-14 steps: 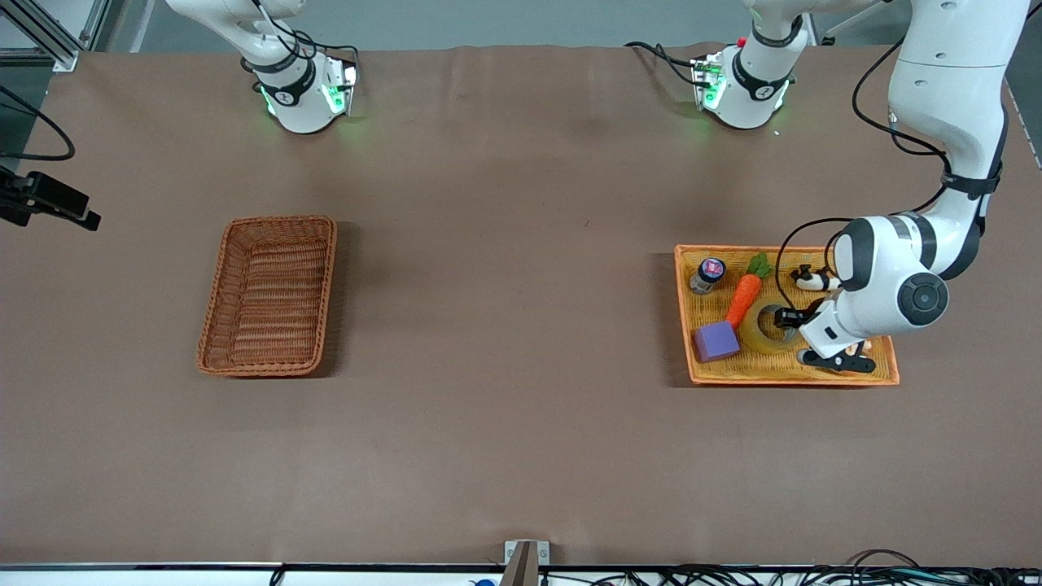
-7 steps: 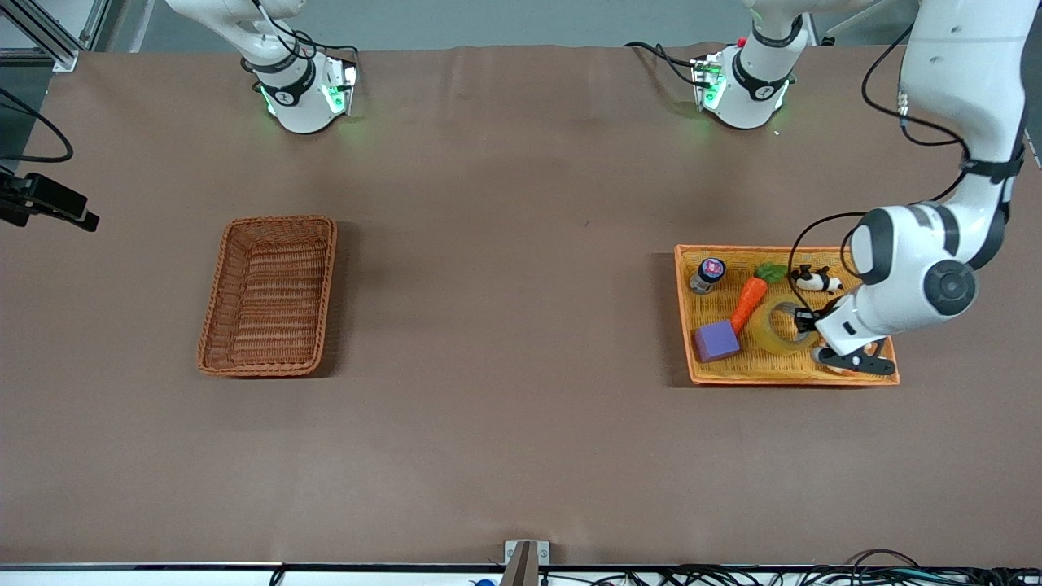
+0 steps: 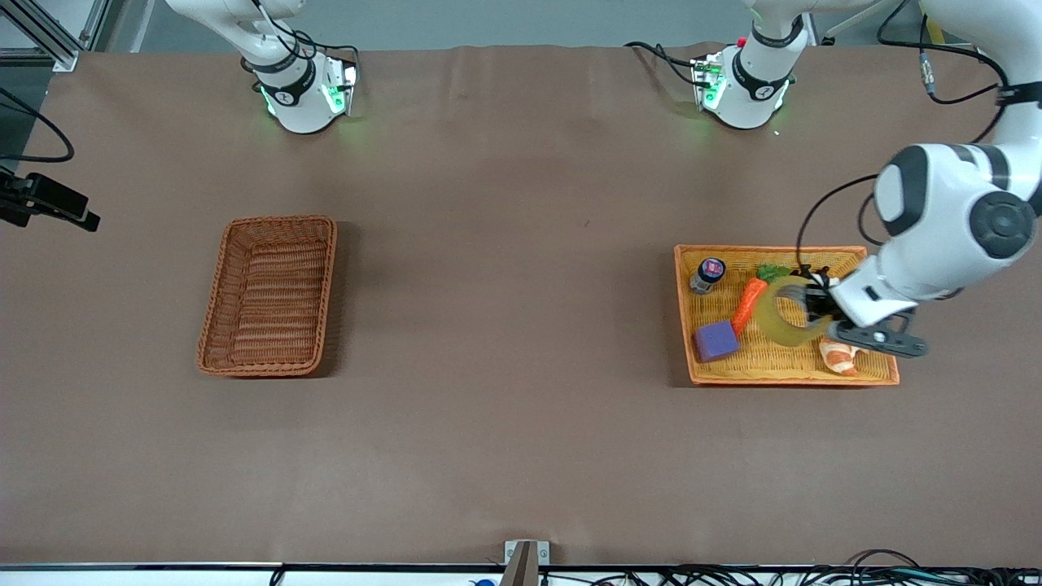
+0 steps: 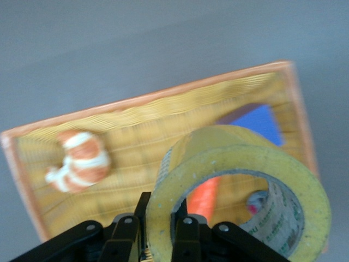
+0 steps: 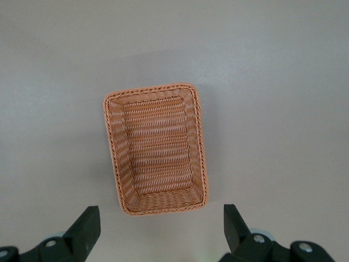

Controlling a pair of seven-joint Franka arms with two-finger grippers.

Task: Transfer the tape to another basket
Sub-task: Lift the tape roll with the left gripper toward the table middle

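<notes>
Your left tool [image 3: 814, 319] is clamped on the wall of the translucent yellowish roll of packing tape [image 3: 783, 312], one finger inside the wide hole and one outside. In the front view the roll hangs off the tool's tips toward nine o'clock, tilted and lifted over the shallow yellow-orange woven tray [image 3: 883, 376]. In the left wrist view the black fingers [image 4: 182, 232] pinch the ring's wall, and the tape [image 4: 240, 164] fills the lower right of the frame with the tray [image 4: 136, 109] below it.

Under and around the roll, the tray holds an orange toy carrot with a green top [image 3: 750, 298], which shows through the hole in the left wrist view [image 4: 206, 197]. A purple cube [image 3: 715, 341] lies at about seven o'clock from the roll, a small dark jar with a patterned lid [image 3: 707, 274] at about ten o'clock, and an orange-and-white croissant-shaped toy [image 3: 838, 356] sits in the tray just beneath the tool, also seen from the left wrist [image 4: 80, 159].

The narrow reddish-brown wicker basket [image 3: 270, 295] sits on the brown surface [image 3: 505, 325] well apart from the tape, toward the right arm's end, at nine o'clock from the tray.

Your right tool [image 5: 158, 229] hangs over that basket [image 5: 155, 147] with its fingers spread wide and nothing between them; that arm waits.
</notes>
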